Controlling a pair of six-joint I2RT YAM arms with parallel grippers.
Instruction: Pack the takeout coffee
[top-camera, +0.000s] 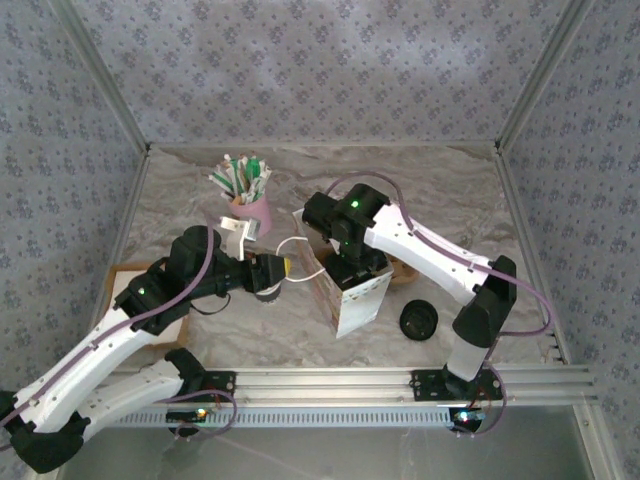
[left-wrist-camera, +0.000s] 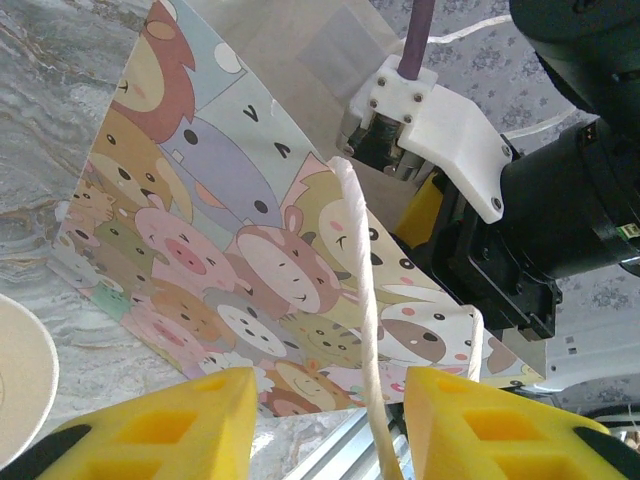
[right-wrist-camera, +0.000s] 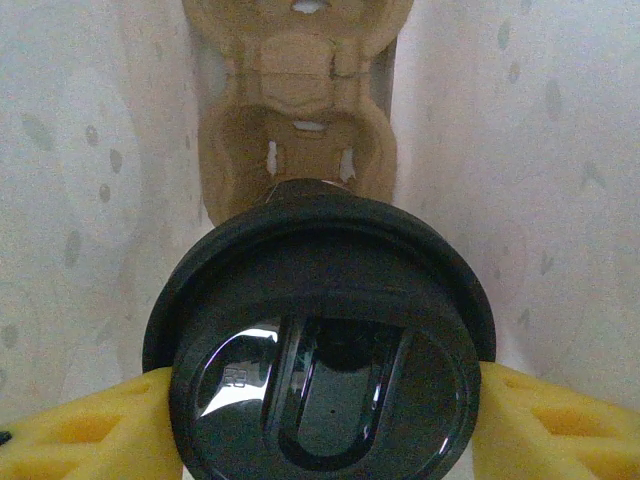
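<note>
The marbled table (top-camera: 300, 330) bears a paper bag (top-camera: 360, 300). Inside the bag, above the cup carrier (right-wrist-camera: 300, 130), the right gripper (right-wrist-camera: 325, 420) clamps the takeout coffee (right-wrist-camera: 320, 300), apparently at its lid rim. The cup is probably light and crushable, so best squeezed gently there. Beside the bag, the left gripper (left-wrist-camera: 330, 420) stands spread around the handle (left-wrist-camera: 358, 280).

Three walls (top-camera: 320, 70) close in the workspace at the back and on both sides, each covered in pale blue-grey wallpaper with a small repeating floral motif. Slim aluminium posts (top-camera: 105, 80) run up the two back corners. The tabletop (top-camera: 450, 190) has a marbled grey-and-beige surface. A ribbed aluminium rail (top-camera: 330, 380) spans its near edge, with a plain grey surface (top-camera: 330, 450) below it. The light is soft and even, casting only faint shadows on the marble.
</note>
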